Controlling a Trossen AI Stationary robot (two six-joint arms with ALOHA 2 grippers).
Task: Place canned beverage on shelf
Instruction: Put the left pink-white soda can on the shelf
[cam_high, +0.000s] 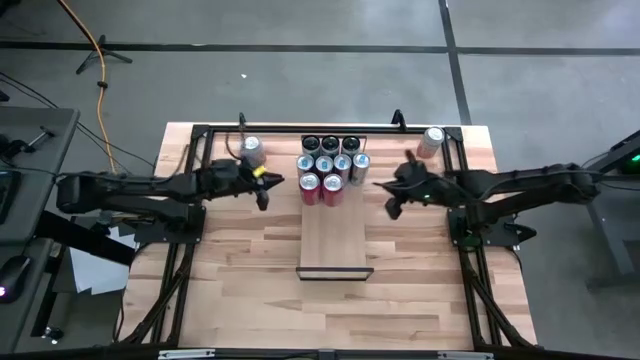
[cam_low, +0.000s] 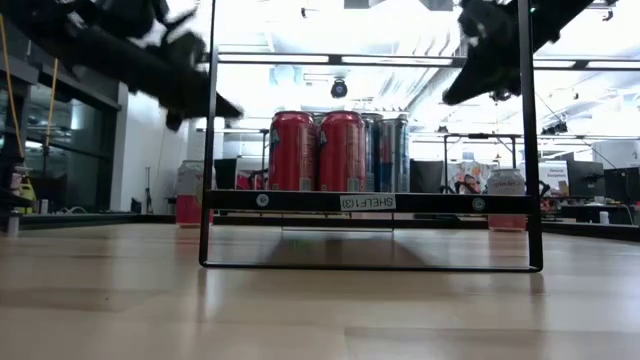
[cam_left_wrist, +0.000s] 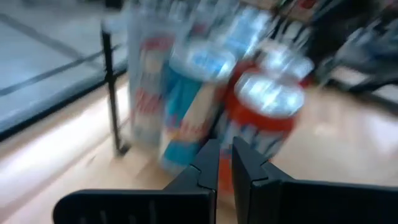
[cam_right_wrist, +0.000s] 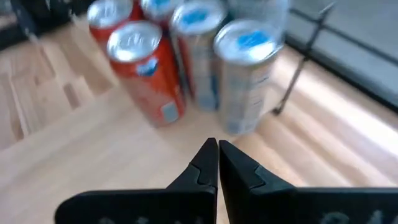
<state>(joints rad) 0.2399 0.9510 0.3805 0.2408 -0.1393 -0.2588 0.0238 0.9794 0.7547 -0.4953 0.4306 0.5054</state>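
The shelf (cam_high: 335, 240), a pale plank in a thin dark frame (cam_low: 300, 201), lies mid-table. Several cans stand on their bases at its far end: two red ones (cam_high: 321, 187) (cam_low: 317, 150) in front, silver-and-blue ones (cam_high: 333, 163) behind, dark-topped ones (cam_high: 330, 143) at the back. My left gripper (cam_high: 264, 187) (cam_left_wrist: 225, 155) hangs shut just left of the cans, holding nothing. My right gripper (cam_high: 385, 188) (cam_right_wrist: 217, 147) hangs shut just right of them, raised above the table and holding nothing. In the wrist views both point at the cluster of cans.
One loose can (cam_high: 253, 150) stands on the table at the far left and another (cam_high: 432, 141) at the far right. Dark frame rails (cam_high: 190, 170) run along the table's sides and far edge. The shelf's near half and the table's near part are bare wood.
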